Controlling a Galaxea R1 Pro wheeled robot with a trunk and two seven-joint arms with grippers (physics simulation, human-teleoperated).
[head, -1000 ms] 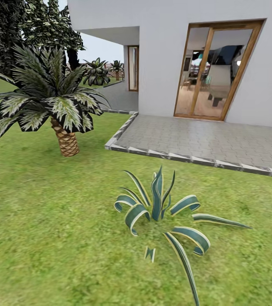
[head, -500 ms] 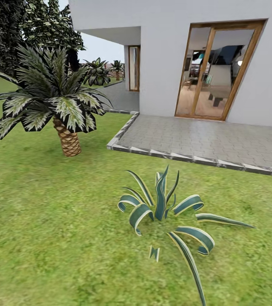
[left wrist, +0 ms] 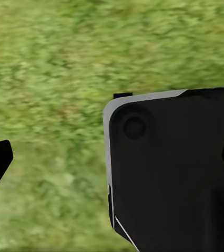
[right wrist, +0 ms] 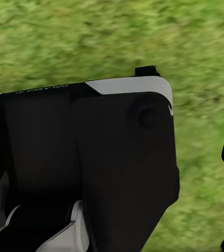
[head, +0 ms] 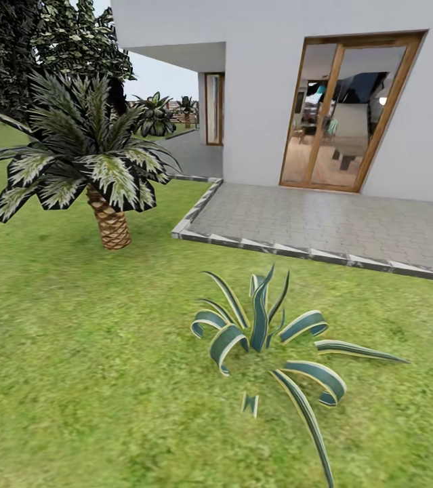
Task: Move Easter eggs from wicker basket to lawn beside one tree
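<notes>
Camera crept left; lawn (head: 74, 352), grey paving (head: 324, 224), white house (head: 257, 88) ahead; tool states unreadable.

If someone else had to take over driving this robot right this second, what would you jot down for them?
Grippers: the wrist cameras look down on grass past dark robot housing; I cannot tell whether either gripper is open or shut.
Job's things: the head camera faces the lawn, a short palm, a striped spiky plant, the grey paving and the white house. No basket or eggs here.
Done: nothing I can confirm.
Left: find the basket, take out three eggs, set all beside one tree. Any tree counts.
</notes>
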